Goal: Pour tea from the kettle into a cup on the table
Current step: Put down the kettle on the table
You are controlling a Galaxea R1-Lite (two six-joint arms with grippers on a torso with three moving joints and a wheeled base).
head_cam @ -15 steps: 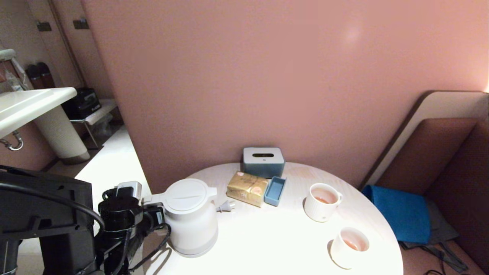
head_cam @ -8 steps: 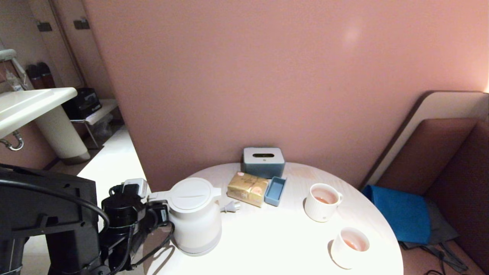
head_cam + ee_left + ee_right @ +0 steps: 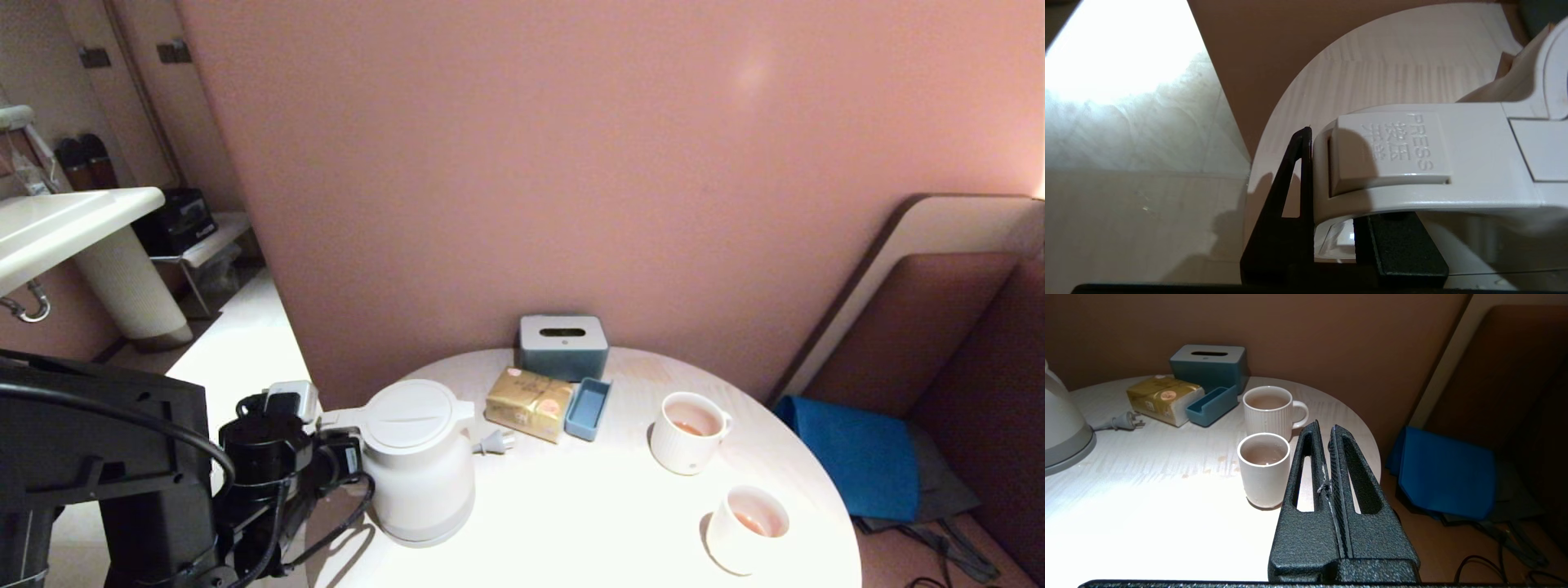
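The left claw (image 3: 1331,228) is clamped on the loop handle of the white electric kettle (image 3: 420,465), which stands upright at the left edge of the round surface (image 3: 588,514); its plug (image 3: 492,442) lies just beside it. The plain white cup (image 3: 747,529) sits near the right front edge, holding reddish-brown tea (image 3: 749,523), with a ribbed white mug (image 3: 688,432) behind it. The right claw (image 3: 1323,457), fingers pressed together and empty, hangs well back from the cup.
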